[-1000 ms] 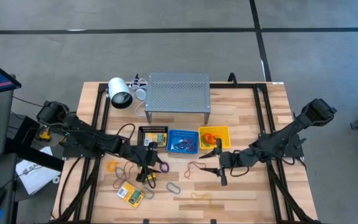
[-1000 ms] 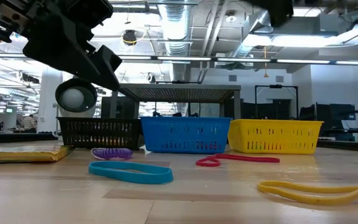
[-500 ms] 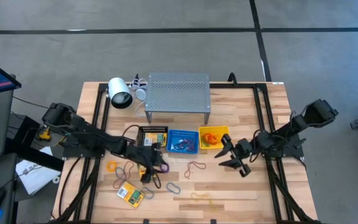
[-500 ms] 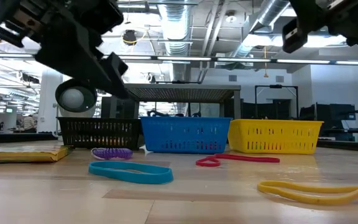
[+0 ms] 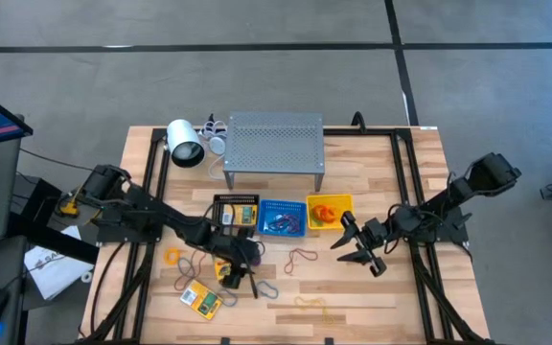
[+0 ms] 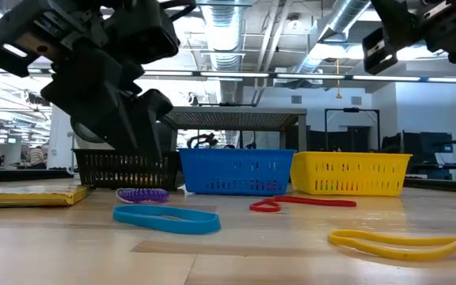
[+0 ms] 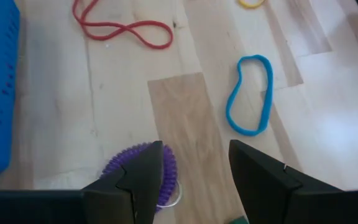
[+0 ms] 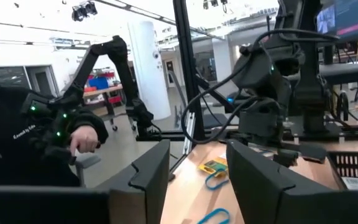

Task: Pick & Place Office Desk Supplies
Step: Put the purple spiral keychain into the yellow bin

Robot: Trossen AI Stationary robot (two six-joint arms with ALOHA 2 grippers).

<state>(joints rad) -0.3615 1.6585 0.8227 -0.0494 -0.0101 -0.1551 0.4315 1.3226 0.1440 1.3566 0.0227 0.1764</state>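
Note:
Small supplies lie loose on the wooden table: a purple coiled band (image 7: 166,171), a blue loop (image 7: 248,93), a red band (image 5: 302,259), a yellow band (image 5: 310,304), an orange band (image 5: 172,256) and a yellow-green pack (image 5: 201,301). My left gripper (image 7: 194,165) slants down over the near middle of the table, open. The purple band lies just beside one finger, and the low view shows it flat on the table below the fingertips (image 6: 153,150). My right gripper (image 5: 353,247) hovers right of the red band, open and about level, with nothing between its fingers.
A black basket (image 5: 236,213), a blue basket (image 5: 282,218) and a yellow basket (image 5: 331,211) stand in a row mid-table. Behind them are a grey perforated shelf (image 5: 274,144) and a white cylinder (image 5: 184,144). A person sits beyond the table's near edge.
My left gripper has moved down toward the table's near edge, over the purple band, and has tipped more steeply downward. My right gripper has drawn back from the red band toward the table's right edge and has swung up from slanting slightly down to about level.

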